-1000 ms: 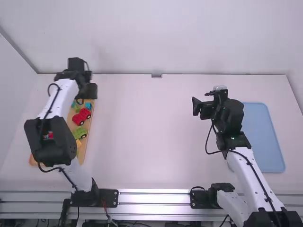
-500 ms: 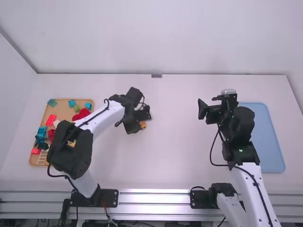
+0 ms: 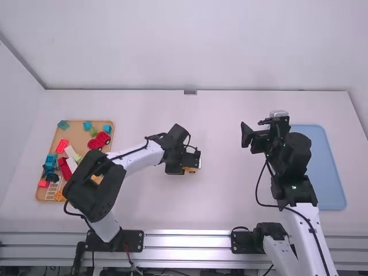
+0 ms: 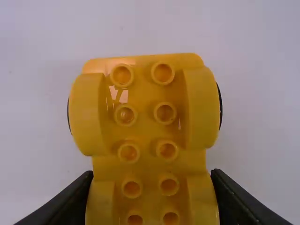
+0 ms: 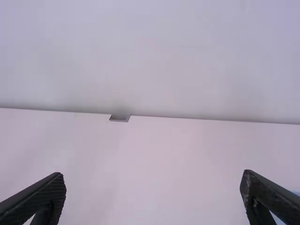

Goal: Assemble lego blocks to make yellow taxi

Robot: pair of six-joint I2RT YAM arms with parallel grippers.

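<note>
In the high view my left gripper (image 3: pixel 191 162) is low over the middle of the table, with a yellow car base (image 3: pixel 191 169) at its fingertips. The left wrist view shows the yellow car base (image 4: pixel 145 126) studs up, wheels at its sides, and my left gripper (image 4: pixel 151 187) shut on its narrower middle. My right gripper (image 3: pixel 248 135) hangs above the table right of the middle, away from the car base. In the right wrist view my right gripper (image 5: pixel 152 197) is wide open with nothing between its fingers.
A wooden tray (image 3: pixel 111 150) at the left holds several loose blocks, among them a red car piece (image 3: pixel 99 141), blue blocks (image 3: pixel 50 161) and a white block (image 3: pixel 70 152). A blue tray (image 3: pixel 325 167) lies at the right, partly behind the right arm.
My left gripper has swung from over the wooden tray to the table's middle, bringing the yellow car base. The right arm has shifted slightly to the right.
</note>
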